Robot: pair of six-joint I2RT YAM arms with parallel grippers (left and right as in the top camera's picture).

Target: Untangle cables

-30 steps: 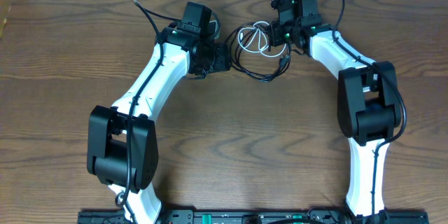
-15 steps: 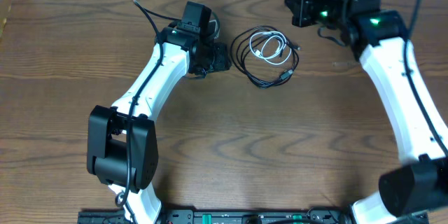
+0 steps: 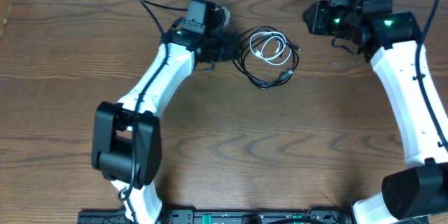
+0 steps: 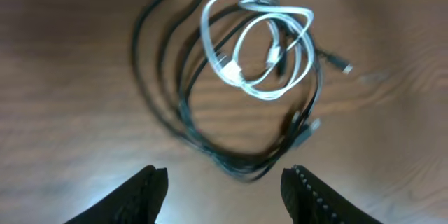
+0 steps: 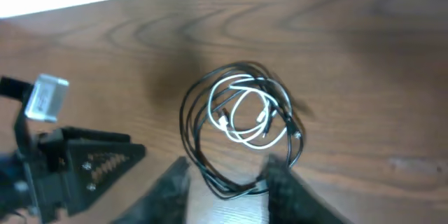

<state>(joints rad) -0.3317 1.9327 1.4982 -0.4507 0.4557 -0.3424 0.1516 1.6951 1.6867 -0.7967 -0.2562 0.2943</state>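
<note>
Left gripper (image 4: 224, 189) was partly open and held nothing, its fingers pointing at the cables just ahead. Right gripper (image 5: 225, 185) was also open and empty, off to the coil's right and apart from it. White cable (image 4: 262, 92) lay looped inside the larger loops of the black cable (image 4: 234, 170), the two crossing each other, flat on the wooden table (image 3: 231, 147) between the arms.

No readable text, labels, nos. or signs in any view.
</note>
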